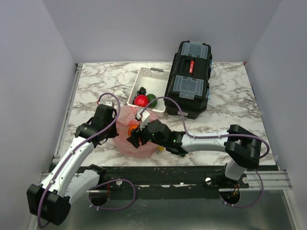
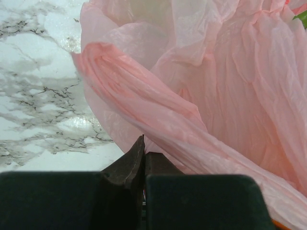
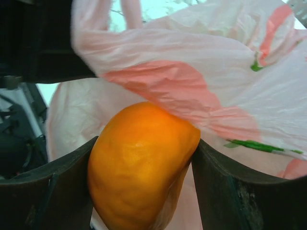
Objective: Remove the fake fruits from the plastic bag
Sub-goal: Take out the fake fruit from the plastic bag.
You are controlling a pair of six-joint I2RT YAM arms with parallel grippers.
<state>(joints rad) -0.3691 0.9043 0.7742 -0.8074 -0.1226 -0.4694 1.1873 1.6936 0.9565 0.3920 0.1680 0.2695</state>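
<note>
The pink plastic bag (image 1: 130, 129) lies crumpled on the marble table near the front, between my two arms. My right gripper (image 1: 133, 134) is inside the bag's mouth, shut on the orange fruit (image 3: 139, 167), which fills the space between both fingers. My left gripper (image 1: 113, 128) is shut on a fold of the bag (image 2: 192, 96) at its left side. The red fruit (image 1: 140, 100) and the dark green fruit (image 1: 151, 98) lie in the white tray (image 1: 152, 74). The light yellow-green fruit is hidden.
A cluster of black grapes (image 1: 142, 90) lies in the tray behind the red fruit. A black toolbox (image 1: 189, 76) stands right of the tray. White walls close in the table at the back and sides.
</note>
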